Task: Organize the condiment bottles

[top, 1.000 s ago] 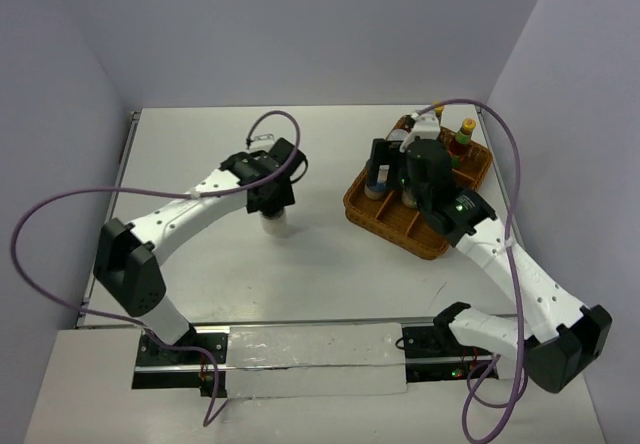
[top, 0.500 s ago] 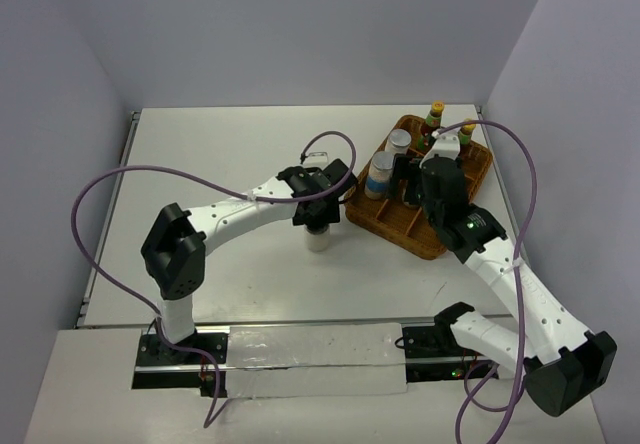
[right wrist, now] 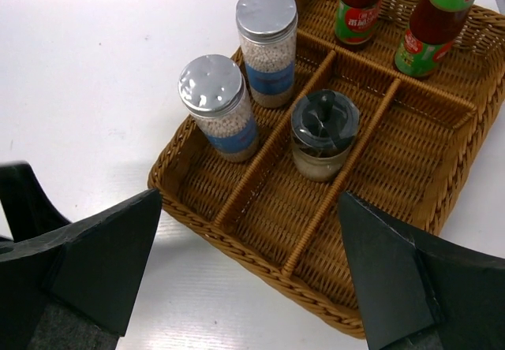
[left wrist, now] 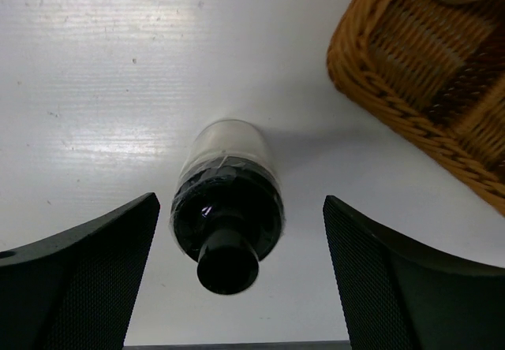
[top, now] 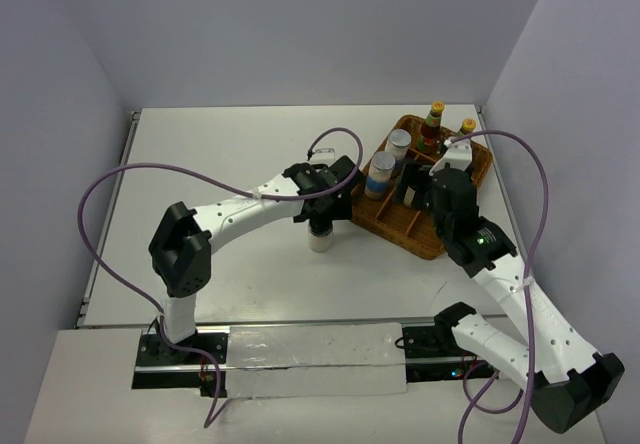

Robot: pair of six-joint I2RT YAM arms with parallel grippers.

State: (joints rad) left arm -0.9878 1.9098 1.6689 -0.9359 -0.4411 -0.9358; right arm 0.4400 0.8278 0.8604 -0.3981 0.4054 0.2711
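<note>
A squat pale bottle with a black cap (left wrist: 227, 222) stands upright on the table, just left of the wicker basket (left wrist: 394, 98). My left gripper (left wrist: 241, 287) hangs over it, open, with a gap between each finger and the cap. From above, that bottle (top: 320, 241) sits under the left gripper (top: 321, 222). In the basket (right wrist: 260, 243) stand two silver-lidded bottles (right wrist: 267, 46) (right wrist: 217, 106), another black-capped bottle (right wrist: 322, 133) and two dark sauce bottles (right wrist: 359, 7) (right wrist: 432, 23). My right gripper (right wrist: 248, 287) is open above the basket's near rim, holding nothing.
The basket (top: 398, 230) sits at the right back of the table and has three lanes split by wicker dividers. The right lane's near half holds nothing. Purple cables loop off both arms. Walls close in the table on the left, back and right.
The left arm carried the black-capped bottle rightward to the basket's left edge, set it on the table and opened its jaws. The right arm drew back slightly toward the near side.
</note>
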